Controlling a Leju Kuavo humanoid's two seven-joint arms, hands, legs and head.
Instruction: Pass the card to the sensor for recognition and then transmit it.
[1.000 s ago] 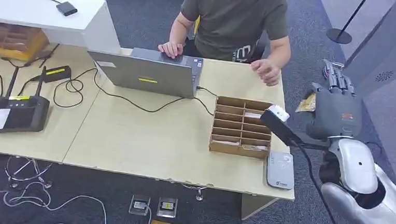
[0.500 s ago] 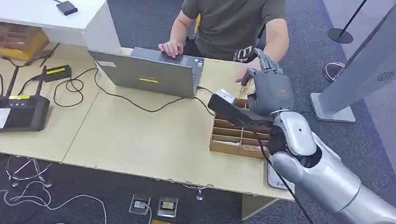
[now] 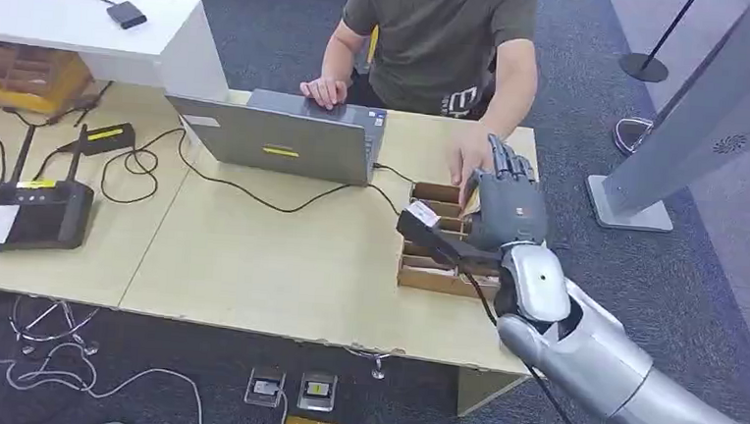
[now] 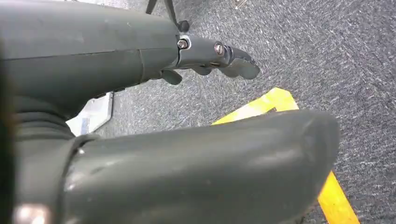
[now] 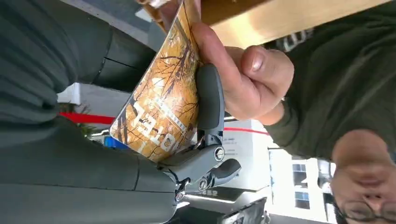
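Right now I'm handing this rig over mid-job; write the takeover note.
Right robot hand: holds the card above the wooden tray on the table.
The person's hand grips the same card.
Left robot hand: holds nothing, hangs over the carpet.
Done: card carried to the person.
Sensor scan cannot be judged from these views.
Left: let go once the person has it, then withdraw.

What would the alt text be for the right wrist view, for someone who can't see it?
The robot's grey right hand holds an orange tree-patterned card while a person's hand grips its far end. A light wooden tabletop lies beyond, beside the person's dark green sleeve.
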